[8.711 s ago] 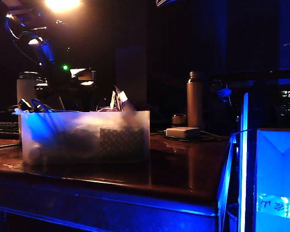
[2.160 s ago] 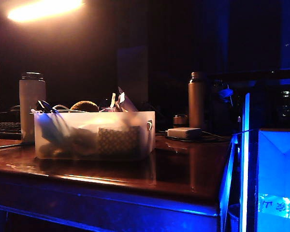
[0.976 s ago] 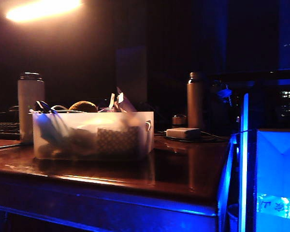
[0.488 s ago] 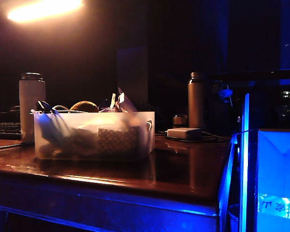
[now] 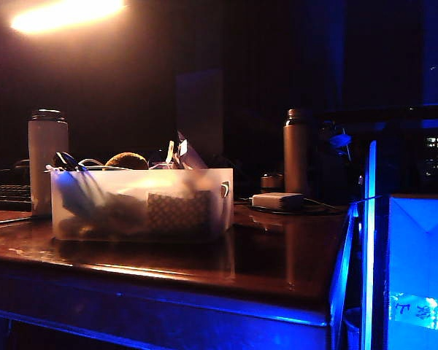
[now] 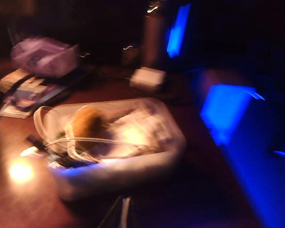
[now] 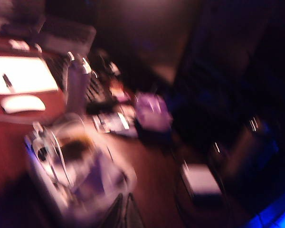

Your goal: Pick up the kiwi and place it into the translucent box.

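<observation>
Now:
Scene: a dark desk [image 5: 277, 255] under blue and warm light, seen side-on in the exterior view.
Kiwi: the kiwi [image 5: 127, 160] lies inside the translucent box [image 5: 142, 204], its brown top showing just above the rim on the left half. The left wrist view shows it [image 6: 88, 122] resting among pale cables and clutter in the box [image 6: 166, 156].
What changed: some seconds ago an arm hung over the box and no kiwi showed above the rim. Since then the kiwi has appeared in the box and the arm has left the exterior view. Over the last second the box and kiwi have not shifted.
Left tool: the left tool [image 6: 119, 219] shows only as two thin tips at the edge of its own blurred view, drawn together with nothing between them. It looks down on the box from above and apart, touching nothing.
Right tool: the right tool [image 7: 124, 213] also shows just its tips, closed together. It holds nothing that can be seen and hangs above the desk beside the box.
Other things: a white flask [image 5: 47, 157] behind the box on the left, a tall bottle [image 5: 296, 149] and a small white adapter [image 5: 277, 200] well apart to the right.
Meaning: in my judgement the placing is done; only pulling the arms clear is left.
</observation>
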